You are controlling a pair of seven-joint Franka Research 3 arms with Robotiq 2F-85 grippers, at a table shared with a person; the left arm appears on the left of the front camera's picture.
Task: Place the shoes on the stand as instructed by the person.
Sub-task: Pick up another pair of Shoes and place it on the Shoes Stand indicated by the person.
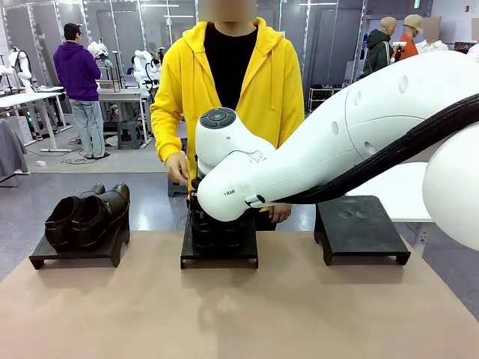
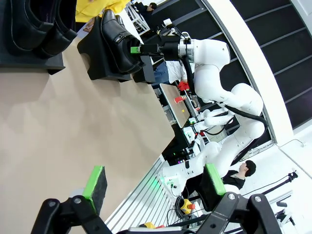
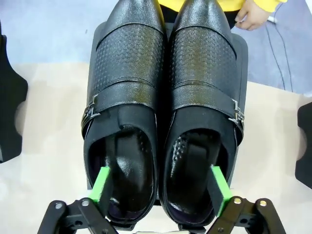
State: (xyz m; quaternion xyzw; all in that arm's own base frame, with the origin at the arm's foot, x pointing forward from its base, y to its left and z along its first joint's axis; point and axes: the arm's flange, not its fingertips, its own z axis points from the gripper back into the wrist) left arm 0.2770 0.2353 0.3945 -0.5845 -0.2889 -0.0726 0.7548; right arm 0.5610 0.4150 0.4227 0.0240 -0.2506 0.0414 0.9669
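Note:
A pair of black shoes stands side by side on the middle stand, toes toward the person in the yellow hoodie. My right gripper is open at the heels, one green pad inside each shoe opening and the inner walls between them. In the front view my right arm's wrist hides most of this pair. A second pair of black shoes rests on the left stand. My left gripper hangs open over the tan table, holding nothing.
The right stand carries nothing. The person's hands hover just behind the middle stand, one hand near the shoe toes. The tan tabletop in front of the stands is bare. Another person stands far back left.

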